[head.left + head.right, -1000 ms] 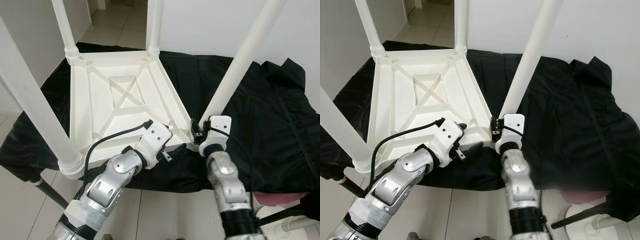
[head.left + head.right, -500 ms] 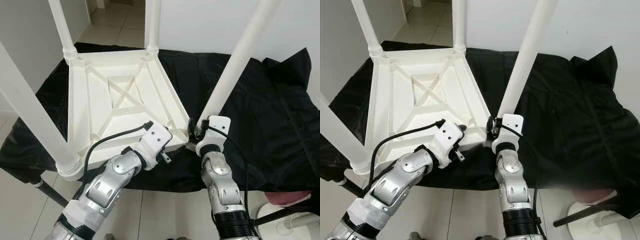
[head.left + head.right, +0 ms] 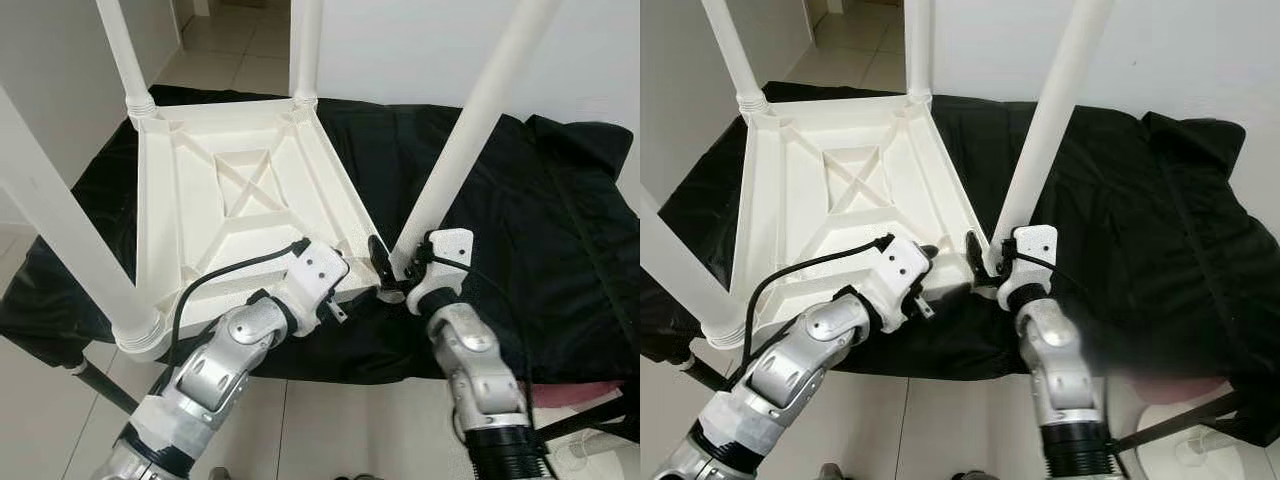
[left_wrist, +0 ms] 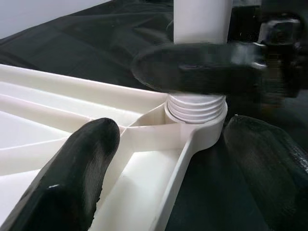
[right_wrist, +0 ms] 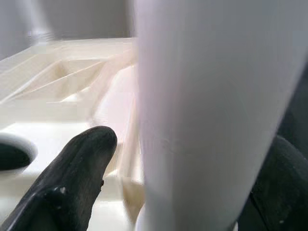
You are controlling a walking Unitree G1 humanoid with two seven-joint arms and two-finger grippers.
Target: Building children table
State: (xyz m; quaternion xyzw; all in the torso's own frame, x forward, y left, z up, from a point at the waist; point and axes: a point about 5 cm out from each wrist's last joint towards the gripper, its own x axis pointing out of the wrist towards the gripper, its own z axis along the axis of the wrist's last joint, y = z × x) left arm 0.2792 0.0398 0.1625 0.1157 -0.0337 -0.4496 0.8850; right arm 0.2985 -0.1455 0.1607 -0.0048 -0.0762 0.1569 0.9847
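White plastic table [image 3: 235, 195], upside down on a black cloth [image 3: 520, 230] spread over a raised surface; ribbed underside facing up, 4 round legs pointing upward, 1 at each corner. Near right leg [image 3: 470, 130] stands in a ribbed collar at the corner nearest the robot. Right gripper [image 3: 388, 272]: fingers spread, 1 on each side of that leg at its base, just above the collar. Left gripper [image 4: 163, 159]: fingers spread, straddling the table's rim beside the same corner, 1 finger [image 4: 72, 178] over the ribbed underside, the other outside over the cloth. Pale tiled floor [image 3: 230, 50] beyond the table.
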